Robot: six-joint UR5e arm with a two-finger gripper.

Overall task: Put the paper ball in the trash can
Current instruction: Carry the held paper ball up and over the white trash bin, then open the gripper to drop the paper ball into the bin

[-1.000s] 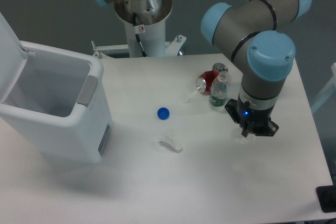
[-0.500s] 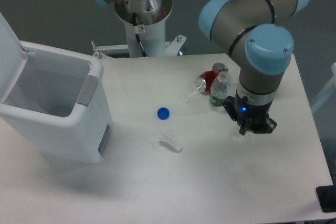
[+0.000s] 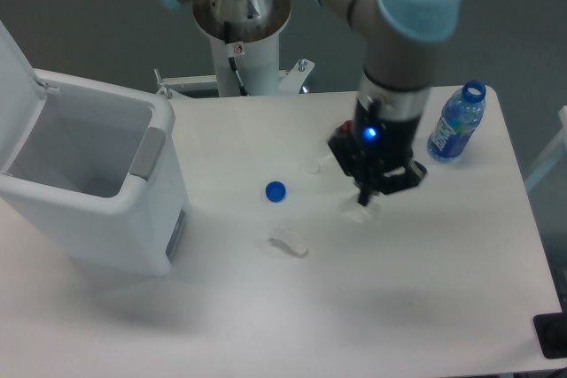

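My gripper (image 3: pixel 365 201) points down over the middle of the table, right of the blue bottle cap (image 3: pixel 275 190). A small white crumpled wad, the paper ball (image 3: pixel 358 212), sits between its fingertips, partly hidden by them; the gripper is shut on it. The trash can (image 3: pixel 106 232), a large white bin with a grey latch panel and its lid swung open, stands at the table's left, well apart from the gripper.
A flat whitish crumpled scrap (image 3: pixel 290 243) lies in front of the cap. A small pale ring (image 3: pixel 310 166) lies left of the gripper. A blue water bottle (image 3: pixel 456 121) stands at the back right. The arm's base column (image 3: pixel 241 42) rises behind the table.
The arm has swung left towards the table's middle with the white wad at its fingertips. It now covers the red can and green bottle, and the blue bottle has come into view.
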